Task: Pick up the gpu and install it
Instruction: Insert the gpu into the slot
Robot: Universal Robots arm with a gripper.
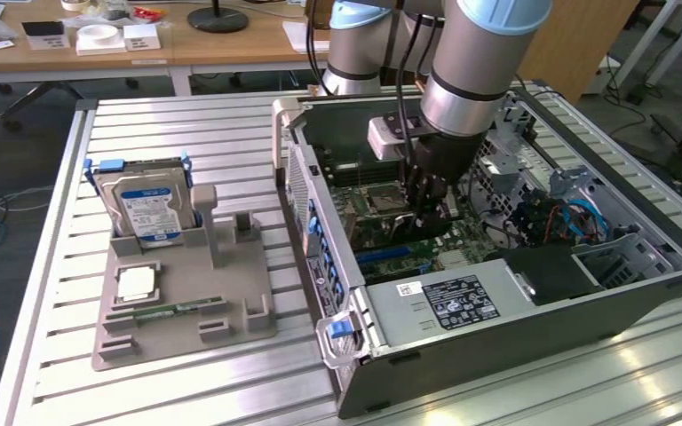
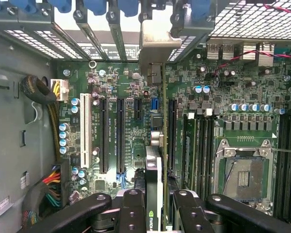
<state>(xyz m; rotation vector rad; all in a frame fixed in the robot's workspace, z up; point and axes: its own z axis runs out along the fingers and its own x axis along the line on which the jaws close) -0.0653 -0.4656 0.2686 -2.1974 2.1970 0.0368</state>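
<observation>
Your gripper is clamped on the gpu, holding it edge-on inside the open computer case, over the green motherboard, with its silver bracket toward the rear slots.

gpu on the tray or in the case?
In the case: the gpu stands on edge between the fingers over the motherboard. Seated or not: cannot tell.

The arm points straight down, its end effector clamped narrowly.
</observation>
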